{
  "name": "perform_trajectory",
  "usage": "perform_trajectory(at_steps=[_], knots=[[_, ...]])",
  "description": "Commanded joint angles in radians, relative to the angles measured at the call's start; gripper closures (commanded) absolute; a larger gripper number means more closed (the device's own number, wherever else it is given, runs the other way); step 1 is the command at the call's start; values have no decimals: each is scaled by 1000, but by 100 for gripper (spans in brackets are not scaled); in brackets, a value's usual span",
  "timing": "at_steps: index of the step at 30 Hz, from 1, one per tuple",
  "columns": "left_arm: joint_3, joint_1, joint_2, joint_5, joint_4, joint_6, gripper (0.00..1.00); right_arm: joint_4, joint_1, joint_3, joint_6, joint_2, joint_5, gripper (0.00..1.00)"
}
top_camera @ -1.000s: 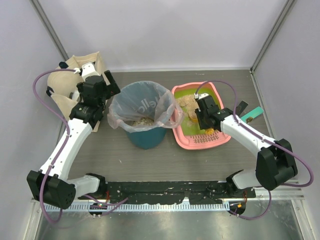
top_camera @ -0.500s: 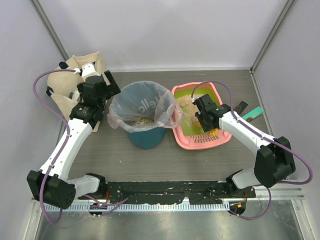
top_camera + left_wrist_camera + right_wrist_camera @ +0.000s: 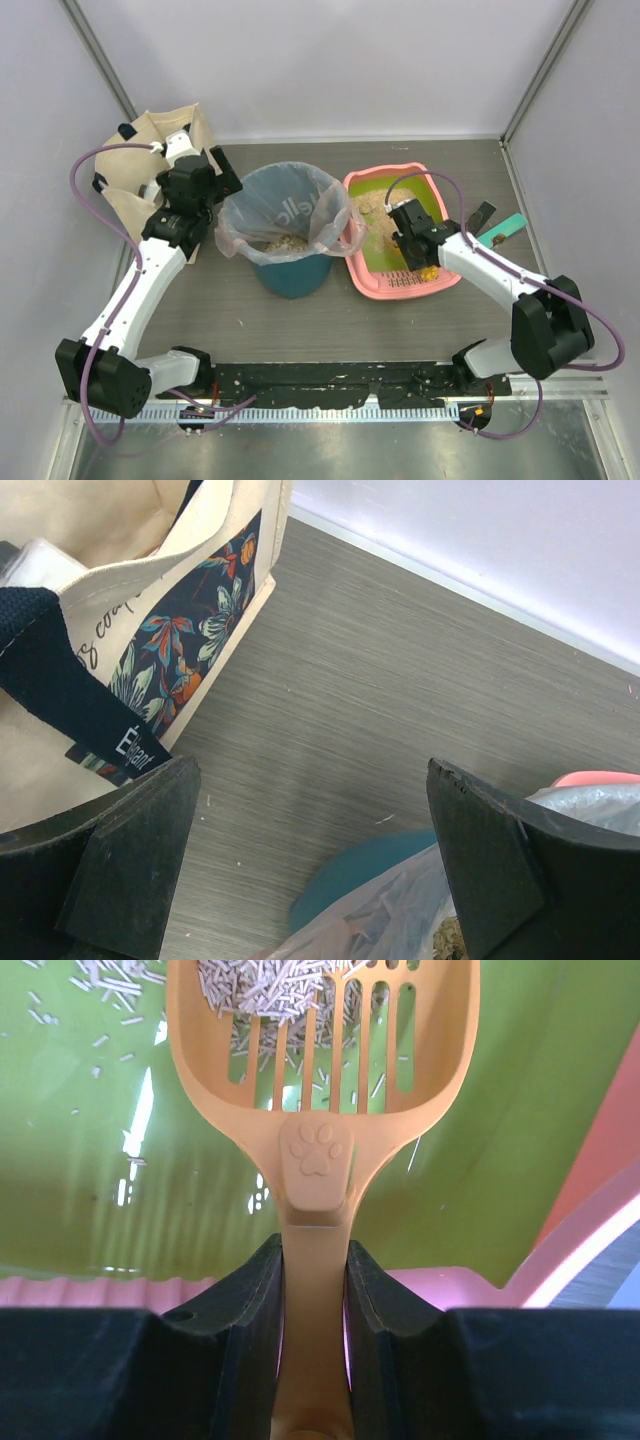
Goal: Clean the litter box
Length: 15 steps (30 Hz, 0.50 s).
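Note:
The pink litter box lies right of centre, with a lime-green floor and a heap of beige litter at its far left. My right gripper is shut on the handle of an orange slotted scoop. The scoop's bowl hangs low over the green floor with pale litter pellets in it. From above, the right gripper is over the box's middle. My left gripper stands open and holds nothing, above bare table between a tote bag and the bin.
A teal round bin with a clear bag liner stands left of the box and holds some litter. A beige tote bag sits at the far left. A teal and black tool lies right of the box.
My right gripper has turned and shifted slightly right and nearer inside the box, the scoop still in it. The left arm has barely moved.

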Motion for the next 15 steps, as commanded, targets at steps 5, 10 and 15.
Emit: perform_trajectory(at_steps=[5, 10, 15], knots=[[3, 2, -12, -12, 30, -17, 0, 228, 3, -142, 44, -150, 82, 99], [4, 2, -4, -12, 38, -20, 0, 239, 5, -138, 44, -175, 98, 99], [-8, 1, -6, -13, 38, -39, 0, 267, 5, -139, 44, -262, 123, 99]])
